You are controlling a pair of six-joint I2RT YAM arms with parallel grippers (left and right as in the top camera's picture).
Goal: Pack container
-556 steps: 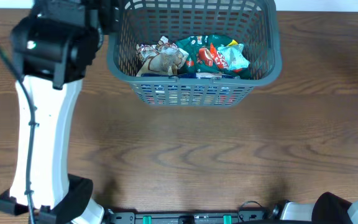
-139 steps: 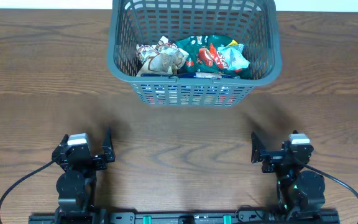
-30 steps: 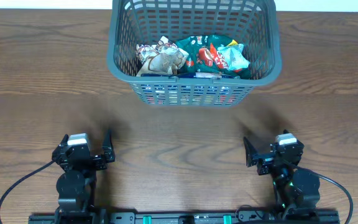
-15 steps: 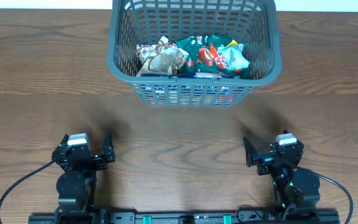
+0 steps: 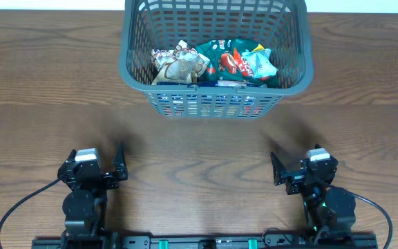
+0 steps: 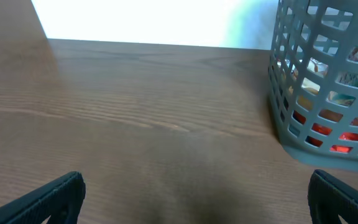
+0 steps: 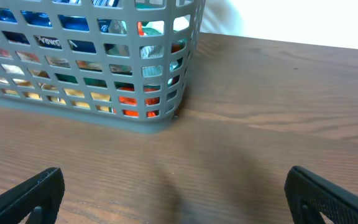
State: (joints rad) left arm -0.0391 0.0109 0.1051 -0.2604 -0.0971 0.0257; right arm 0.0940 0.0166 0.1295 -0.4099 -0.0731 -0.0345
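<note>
From where I stand, the packing looks finished, or very nearly so. The container (image 5: 213,104) sits at twelve o'clock on the table (image 5: 199,159), close to the far edge. A heap of snack packets (image 5: 216,62) in green, red and brown wrappers lies on its base. No loose packet shows anywhere on the wood around it. Both arms are folded low at the near edge, the left gripper (image 5: 95,159) at about seven o'clock and the right gripper (image 5: 299,164) at about five, each well apart from the container. Both sets of fingers stand wide and hold nothing. I'd judge nothing is left to put in, as far as these views reach.
</note>
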